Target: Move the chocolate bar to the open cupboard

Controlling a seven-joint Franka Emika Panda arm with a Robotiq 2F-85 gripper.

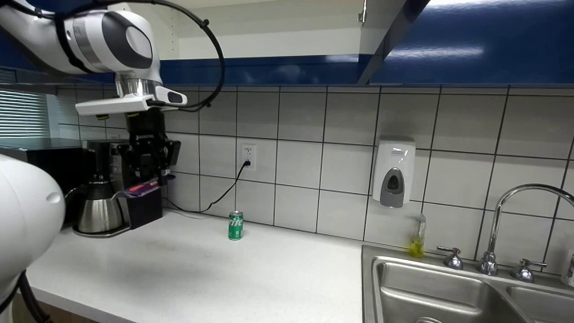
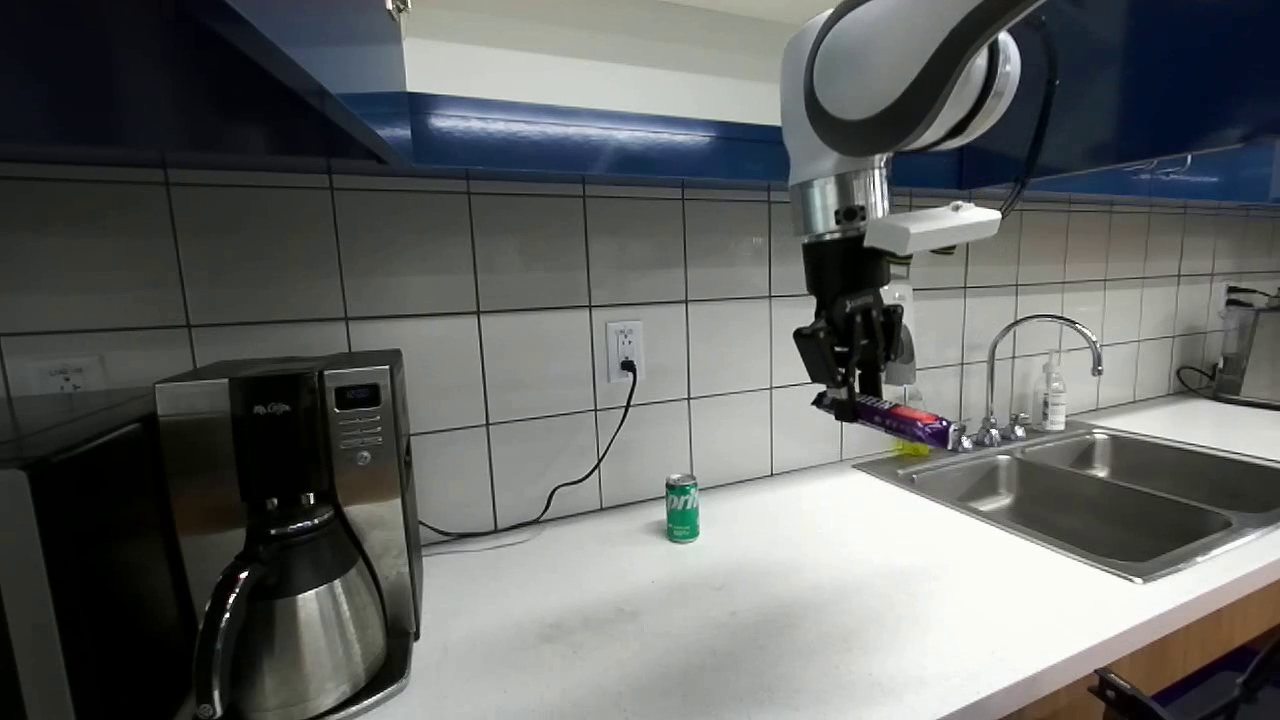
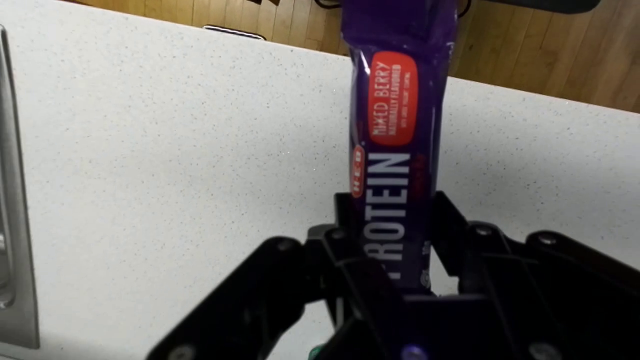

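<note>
The protein bar is a purple wrapped bar with a red label; it shows in both exterior views (image 1: 142, 189) (image 2: 908, 421) and in the wrist view (image 3: 392, 105). My gripper (image 1: 152, 176) is shut on the bar near one end, with a finger on each long side in the wrist view (image 3: 392, 215). In an exterior view the gripper (image 2: 857, 398) holds the bar roughly level, well above the counter. The open cupboard, with a white interior and blue trim, is on the wall above, higher than the gripper, in both exterior views (image 1: 269, 42) (image 2: 590, 70).
A green can (image 1: 235, 225) (image 2: 682, 508) stands on the counter (image 2: 800, 600) near the tiled wall. A coffee maker (image 2: 365, 440) stands at one end, a sink (image 1: 430, 287) at the other. A soap dispenser (image 1: 394, 172) hangs on the wall. A cupboard door (image 2: 320, 50) stands open.
</note>
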